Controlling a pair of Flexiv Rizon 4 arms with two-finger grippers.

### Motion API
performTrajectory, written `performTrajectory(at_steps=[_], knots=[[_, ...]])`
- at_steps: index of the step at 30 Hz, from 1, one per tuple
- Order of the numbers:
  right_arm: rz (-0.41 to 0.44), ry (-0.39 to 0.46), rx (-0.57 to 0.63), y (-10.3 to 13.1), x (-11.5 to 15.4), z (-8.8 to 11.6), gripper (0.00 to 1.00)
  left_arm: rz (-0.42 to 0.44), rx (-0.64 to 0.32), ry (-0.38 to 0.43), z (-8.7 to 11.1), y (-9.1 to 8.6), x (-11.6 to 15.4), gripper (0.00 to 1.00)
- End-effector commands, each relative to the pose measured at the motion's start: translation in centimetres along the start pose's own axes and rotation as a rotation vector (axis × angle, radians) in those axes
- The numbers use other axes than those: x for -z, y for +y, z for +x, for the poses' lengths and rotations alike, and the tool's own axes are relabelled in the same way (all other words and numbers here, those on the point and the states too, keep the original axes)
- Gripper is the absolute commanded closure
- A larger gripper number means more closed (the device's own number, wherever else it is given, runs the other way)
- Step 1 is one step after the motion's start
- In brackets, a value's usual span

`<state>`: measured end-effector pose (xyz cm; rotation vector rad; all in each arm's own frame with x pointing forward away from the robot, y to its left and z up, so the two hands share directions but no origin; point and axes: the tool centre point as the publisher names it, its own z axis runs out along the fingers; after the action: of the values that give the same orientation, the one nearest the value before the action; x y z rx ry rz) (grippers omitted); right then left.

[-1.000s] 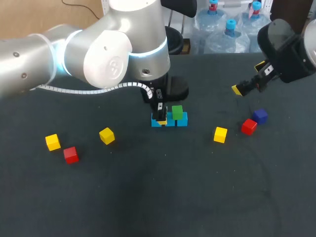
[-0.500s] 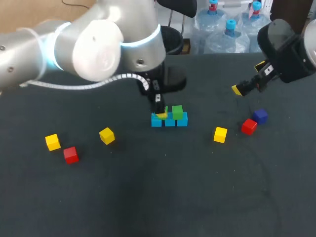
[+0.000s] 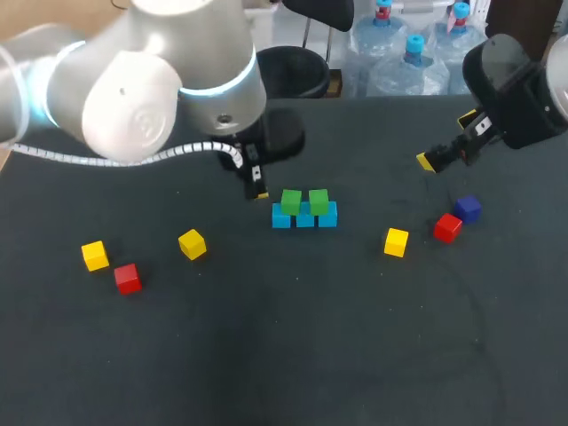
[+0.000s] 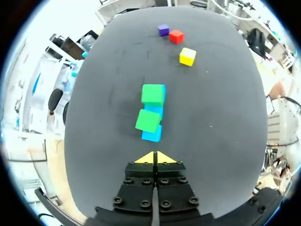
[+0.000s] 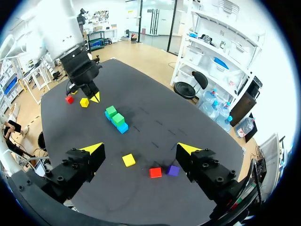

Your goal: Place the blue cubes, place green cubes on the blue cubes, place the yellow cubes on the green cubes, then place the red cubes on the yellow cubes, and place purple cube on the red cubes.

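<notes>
A dark charcoal, matte, cloth-like worktop (image 3: 293, 355) spans nearly the whole head view, with its far edge running straight across at the back. Its surface lies flat and evenly dark, and the wrist views show a few faint scuffs and creases.

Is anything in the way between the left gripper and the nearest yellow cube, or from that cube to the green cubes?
Nothing visible. Bare table lies between the left gripper and that yellow cube, and from it to the green cubes. The nearby red cube sits off both paths.
</notes>
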<state>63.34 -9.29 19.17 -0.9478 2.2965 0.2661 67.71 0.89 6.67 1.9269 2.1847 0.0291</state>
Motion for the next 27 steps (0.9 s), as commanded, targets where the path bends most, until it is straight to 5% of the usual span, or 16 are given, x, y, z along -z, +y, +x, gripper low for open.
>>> performTrajectory(at_steps=[1, 14, 27], knots=[[0.01, -0.005, -0.002, 0.2, 0.0, 0.2, 0.0, -0.069, 0.052, 0.018, 0.7, 0.3, -0.6, 1.0], [0.01, -0.005, -0.002, 0.2, 0.0, 0.2, 0.0, -0.151, 0.205, -0.025, 3.1, 0.2, 0.5, 1.0], [0.01, -0.005, -0.002, 0.2, 0.0, 0.2, 0.0, -0.113, 0.192, -0.083, 3.7, 0.1, 2.3, 1.0]])
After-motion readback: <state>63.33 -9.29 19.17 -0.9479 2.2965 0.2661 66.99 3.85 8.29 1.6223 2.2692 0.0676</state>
